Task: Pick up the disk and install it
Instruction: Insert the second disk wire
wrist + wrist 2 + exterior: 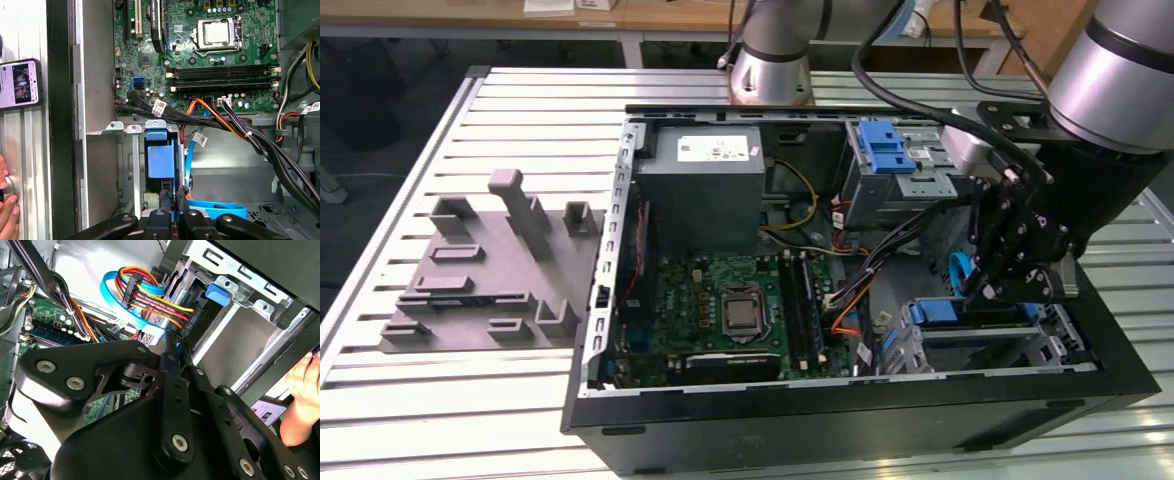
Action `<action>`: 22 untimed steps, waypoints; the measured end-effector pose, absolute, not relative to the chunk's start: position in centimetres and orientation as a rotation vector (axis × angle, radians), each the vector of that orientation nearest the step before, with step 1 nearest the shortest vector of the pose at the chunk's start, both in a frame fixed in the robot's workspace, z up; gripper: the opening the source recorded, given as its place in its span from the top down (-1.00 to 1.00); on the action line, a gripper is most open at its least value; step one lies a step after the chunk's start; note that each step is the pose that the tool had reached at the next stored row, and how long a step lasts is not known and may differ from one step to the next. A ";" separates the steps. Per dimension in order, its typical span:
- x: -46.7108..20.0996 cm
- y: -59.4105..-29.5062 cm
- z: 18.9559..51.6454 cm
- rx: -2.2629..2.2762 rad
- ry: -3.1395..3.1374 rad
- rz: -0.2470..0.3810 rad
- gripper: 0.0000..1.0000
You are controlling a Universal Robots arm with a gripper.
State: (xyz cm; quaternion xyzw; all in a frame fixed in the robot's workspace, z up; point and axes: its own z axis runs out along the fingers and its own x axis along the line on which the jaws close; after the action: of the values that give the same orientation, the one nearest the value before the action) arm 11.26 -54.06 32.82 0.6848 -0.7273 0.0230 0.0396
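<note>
The disk [974, 313] sits in the lower drive cage at the exterior view's right of the open computer case [854, 400]. Its blue frame [161, 162] shows in the first wrist view, while its silver face is hidden inside the cage. My gripper [1014, 290] hangs inside the case just above that cage. The black fingertips [165, 197] stand pressed close together at the frame's end. In the second wrist view the gripper [172, 345] comes to one narrow point beside the bundled cables [150, 300]. I hold the frame's thin blue edge between the fingers.
A blue flat cable [215, 206] loops beside the cage, and orange and black wires [220, 117] cross above it. The motherboard [720, 300], power supply [707, 165] and an upper drive cage [894, 160] crowd the case. A person's hand [6, 200] and a phone [20, 82] lie outside the wall. A grey fixture [480, 270] sits on the table.
</note>
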 end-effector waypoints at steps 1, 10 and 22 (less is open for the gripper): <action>11.3 -54.1 32.8 2.099 -2.229 0.070 0.68; 11.3 -54.1 33.2 2.099 -2.229 0.070 0.42; 11.3 -54.1 34.4 2.099 -2.229 0.070 0.42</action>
State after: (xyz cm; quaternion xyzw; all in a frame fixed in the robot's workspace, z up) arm 11.26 -54.06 34.42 0.6848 -0.7273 0.0228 0.0393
